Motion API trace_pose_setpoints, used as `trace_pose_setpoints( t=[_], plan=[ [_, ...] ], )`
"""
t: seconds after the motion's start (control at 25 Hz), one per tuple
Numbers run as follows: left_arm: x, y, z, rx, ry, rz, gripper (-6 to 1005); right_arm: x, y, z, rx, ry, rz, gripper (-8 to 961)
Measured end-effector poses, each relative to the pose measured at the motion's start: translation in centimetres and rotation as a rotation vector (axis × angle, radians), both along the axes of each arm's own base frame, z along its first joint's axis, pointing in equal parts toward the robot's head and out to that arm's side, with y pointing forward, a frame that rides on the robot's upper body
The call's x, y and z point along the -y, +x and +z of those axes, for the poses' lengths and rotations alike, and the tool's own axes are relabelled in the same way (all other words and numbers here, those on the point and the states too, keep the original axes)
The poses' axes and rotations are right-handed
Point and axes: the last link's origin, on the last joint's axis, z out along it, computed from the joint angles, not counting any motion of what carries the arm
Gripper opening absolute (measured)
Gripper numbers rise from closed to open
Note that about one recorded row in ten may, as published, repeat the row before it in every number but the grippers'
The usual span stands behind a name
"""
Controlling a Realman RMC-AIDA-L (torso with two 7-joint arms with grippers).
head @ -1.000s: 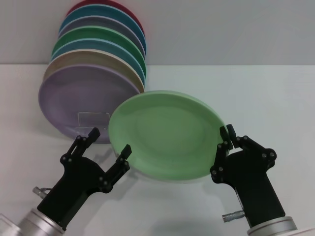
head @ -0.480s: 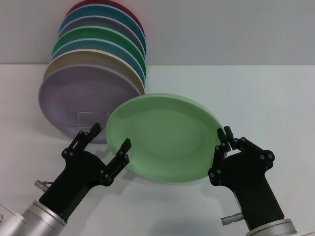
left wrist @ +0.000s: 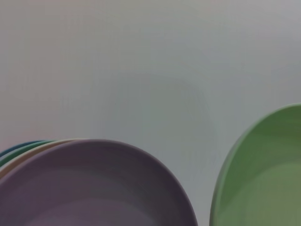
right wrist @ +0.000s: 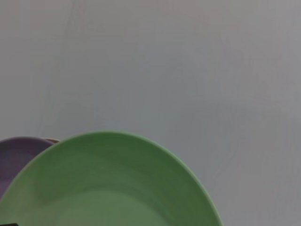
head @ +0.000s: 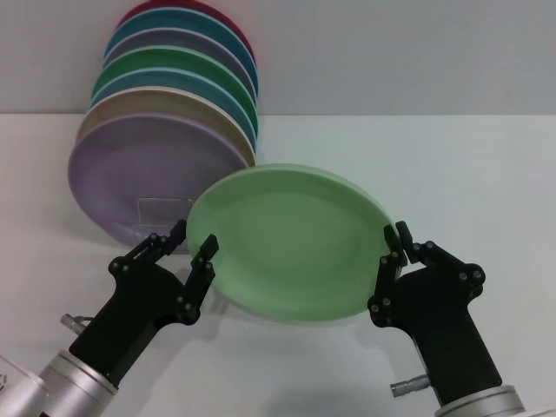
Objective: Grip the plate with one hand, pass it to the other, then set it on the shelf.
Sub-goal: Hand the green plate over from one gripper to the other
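Lilac and other coloured plates [head: 143,178] fill the shelf [head: 163,211] at left. Beside it, the left gripper [head: 193,252] reaches the pale green plate's [head: 291,239] rim, fingers narrowly parted, not clamped. Opposite, the right gripper [head: 396,250] pinches the lifted plate. Handover underway; shelving remains. No writing visible.

A plain, pale grey wall [head: 408,52] fills the upper part of the head view, bare and evenly lit. It meets a white tabletop [head: 469,174] along a straight horizontal edge. The tabletop is smooth and matte, with soft, faint shadows on it, so the light is diffuse. In both wrist views the same grey wall [left wrist: 141,56] fills most of the picture.
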Motion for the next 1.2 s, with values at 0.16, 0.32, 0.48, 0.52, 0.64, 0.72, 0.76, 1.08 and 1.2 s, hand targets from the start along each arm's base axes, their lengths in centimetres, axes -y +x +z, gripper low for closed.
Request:
trace_pose_setpoints(
  t=[0.16, 0.32, 0.48, 0.52, 0.64, 0.72, 0.76, 1.08, 1.2],
  plan=[
    [0.02, -0.03, 0.01, 0.000, 0.000, 0.001, 403, 0.00, 0.03, -0.03, 0.002, -0.001, 0.000, 21],
    [0.05, -0.03, -0.02, -0.002, -0.002, -0.001, 376, 0.03, 0.02, -0.08, 0.002, -0.003, 0.000, 21],
    [0.06, -0.05, -0.03, -0.004, -0.003, -0.002, 334, 0.12, -0.01, -0.15, 0.003, -0.007, 0.003, 21],
    [0.05, -0.05, -0.03, -0.004, -0.003, -0.002, 313, 0.11, -0.02, -0.17, 0.003, -0.008, 0.003, 21],
    [0.04, -0.06, -0.01, -0.003, -0.002, -0.001, 249, 0.12, -0.04, -0.20, 0.003, -0.010, 0.004, 21],
    [0.03, -0.07, 0.01, -0.001, -0.002, 0.001, 246, 0.14, -0.03, -0.21, 0.004, -0.012, 0.005, 21],
    [0.03, -0.08, 0.02, 0.000, -0.002, 0.002, 244, 0.15, -0.03, -0.22, 0.004, -0.012, 0.005, 21],
    [0.04, -0.16, 0.00, 0.002, -0.005, 0.008, 198, 0.38, 0.00, -0.34, 0.009, -0.021, 0.011, 21],
    [0.11, -0.20, -0.02, 0.002, -0.006, 0.010, 174, 0.39, 0.01, -0.33, 0.009, -0.020, 0.011, 21]
  ],
)
